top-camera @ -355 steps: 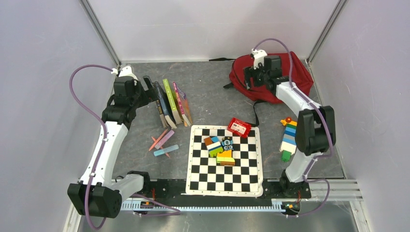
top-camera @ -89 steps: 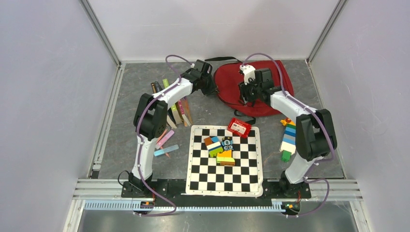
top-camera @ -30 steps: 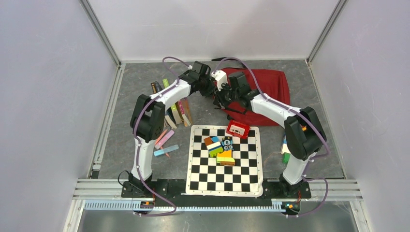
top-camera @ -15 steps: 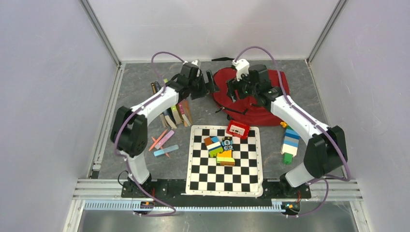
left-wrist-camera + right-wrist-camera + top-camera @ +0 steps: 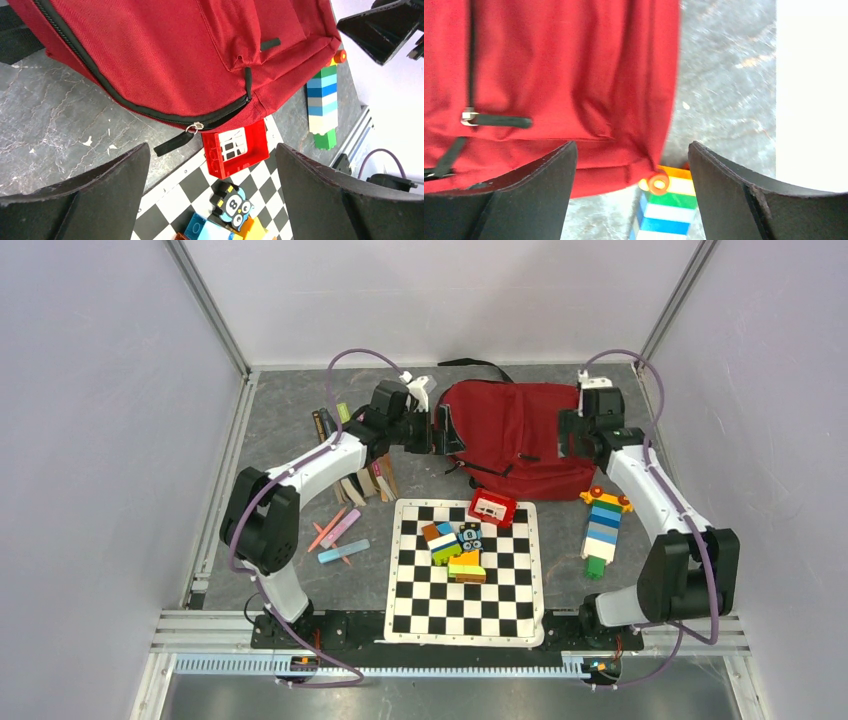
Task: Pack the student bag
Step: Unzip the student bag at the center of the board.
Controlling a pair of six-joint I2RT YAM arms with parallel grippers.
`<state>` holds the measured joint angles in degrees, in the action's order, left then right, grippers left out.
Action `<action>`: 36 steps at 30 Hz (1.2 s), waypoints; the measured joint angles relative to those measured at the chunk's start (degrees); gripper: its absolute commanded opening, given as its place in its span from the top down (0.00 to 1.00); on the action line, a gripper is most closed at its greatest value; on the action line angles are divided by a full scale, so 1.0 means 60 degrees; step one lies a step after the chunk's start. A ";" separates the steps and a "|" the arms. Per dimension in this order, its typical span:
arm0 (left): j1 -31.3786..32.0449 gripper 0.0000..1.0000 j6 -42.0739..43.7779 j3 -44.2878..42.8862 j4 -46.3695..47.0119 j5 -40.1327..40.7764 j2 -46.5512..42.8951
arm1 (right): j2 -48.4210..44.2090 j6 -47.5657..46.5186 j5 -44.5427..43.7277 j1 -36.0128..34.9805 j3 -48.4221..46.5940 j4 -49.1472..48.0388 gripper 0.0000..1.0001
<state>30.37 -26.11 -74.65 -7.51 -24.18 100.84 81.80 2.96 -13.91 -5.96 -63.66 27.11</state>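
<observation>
The student bag, a dark red backpack with black zippers, lies flat at the back of the table. Its zipper is partly open, with the pull tab hanging at the near edge. My left gripper hovers open at the bag's left edge, nothing between its fingers. My right gripper hovers open over the bag's right edge, also empty. The left wrist view shows the bag beyond the open left gripper. In the right wrist view the bag fills the left side, seen past the open right gripper.
Several books lean at the left, with chalk sticks in front of them. A chessboard carries coloured blocks and a small red toy box. A striped brick tower lies right of the board.
Both grippers have opened and let go of the bag. The right arm has swung from the bag's left part to its right edge. The bag now lies spread out flat.
</observation>
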 measured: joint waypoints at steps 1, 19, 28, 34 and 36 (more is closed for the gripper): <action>0.0000 0.00 0.0084 0.0025 -0.0007 -0.0106 0.0000 | -0.0084 0.0018 -0.0215 0.0178 0.0058 0.0117 0.15; -0.0004 0.00 0.0787 0.0321 -0.0259 -0.0601 0.0000 | 0.0907 0.0477 0.0306 0.1577 0.0634 -0.0164 0.82; 0.0000 0.00 0.0954 0.0317 -0.0506 -0.0601 0.0051 | 0.2761 0.0095 0.0648 0.1738 -0.0783 -0.0678 1.00; -0.0004 0.00 0.0965 0.0248 -0.0528 -0.0637 0.0481 | 0.3792 -0.0758 0.0783 0.1767 -0.2098 -0.1410 1.00; 0.0000 0.02 0.0965 0.0073 -0.0514 -0.0805 0.0765 | 0.4142 -0.0965 0.0892 0.1770 -0.2619 -0.1596 1.00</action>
<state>30.37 -20.32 -74.22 -10.59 -29.02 105.43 106.65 -2.83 -8.56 4.67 -79.37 17.54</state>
